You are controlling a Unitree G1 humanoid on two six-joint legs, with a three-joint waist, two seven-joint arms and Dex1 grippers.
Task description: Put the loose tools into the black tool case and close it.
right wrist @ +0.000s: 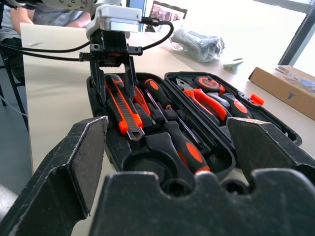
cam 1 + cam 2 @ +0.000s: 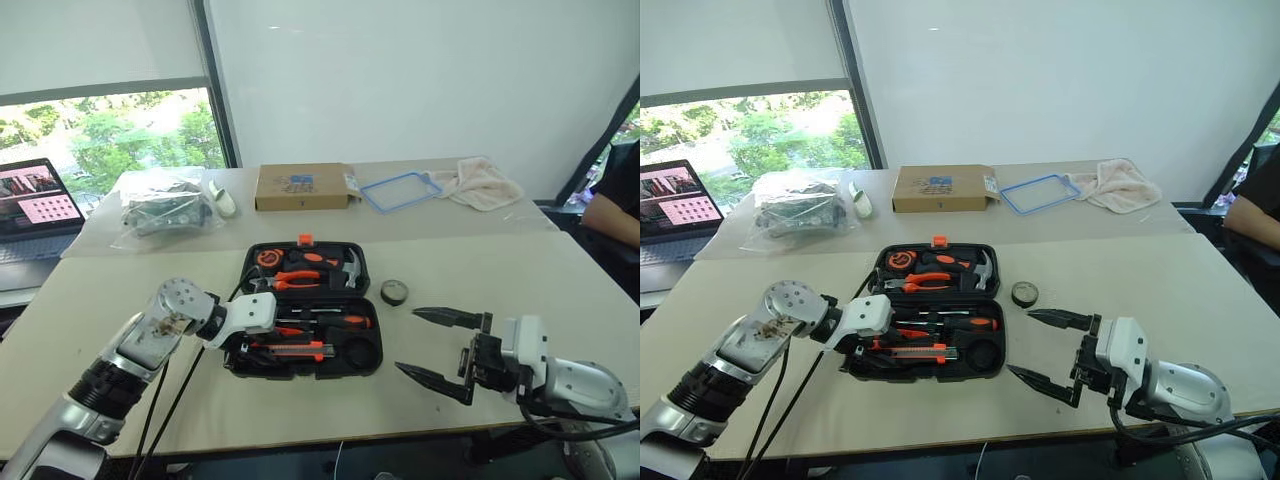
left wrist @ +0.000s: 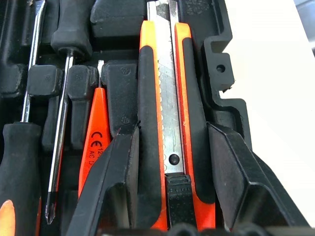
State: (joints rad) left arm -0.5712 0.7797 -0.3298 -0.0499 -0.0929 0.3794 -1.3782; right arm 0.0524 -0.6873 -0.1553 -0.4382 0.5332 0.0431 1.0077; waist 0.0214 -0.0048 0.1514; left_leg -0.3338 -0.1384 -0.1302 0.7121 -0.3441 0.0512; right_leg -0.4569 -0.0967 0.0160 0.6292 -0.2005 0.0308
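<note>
Black tool case (image 2: 305, 360) lying open, flat on the white table (image 2: 480, 270), hinge running across the middle, orange latch (image 2: 305, 239) on the far edge. In the far half: orange-handled pliers (image 2: 290, 279), small hammer (image 2: 350, 268), round orange-and-black item at the far left corner. In the near half: two orange-and-black-handled screwdrivers (image 1: 184, 145) lying in their recesses, slim orange tester screwdriver (image 3: 95, 142) just beside them, and orange-and-black utility knife (image 3: 165, 123) along the near edge, metal blade slide facing up. Round recess at the near right corner of the case bare. Small black tape roll (image 2: 394, 292) outside the case, on the table just right of it, near the hinge line. Left gripper (image 1: 115, 73) down over the near left part of the case, pointing down and to the right, fingers (image 3: 118, 167) partly apart and straddling the knife's handle end, one either side; one finger close against the knife's black edge, contact on the other side not clear, knife seated in its slot, not lifted. Right gripper (image 2: 440, 345) well right of the case, level above the table, jaws spread wide, holding nothing, pointing toward the case. Behind on a second table: brown cardboard box (image 2: 303, 187), blue-rimmed tray (image 2: 400, 191), crumpled cloth (image 2: 480, 182), clear plastic bag (image 2: 165, 205). Laptop (image 2: 35, 205) far left; a person's arm (image 2: 612, 215) at the right edge.
</note>
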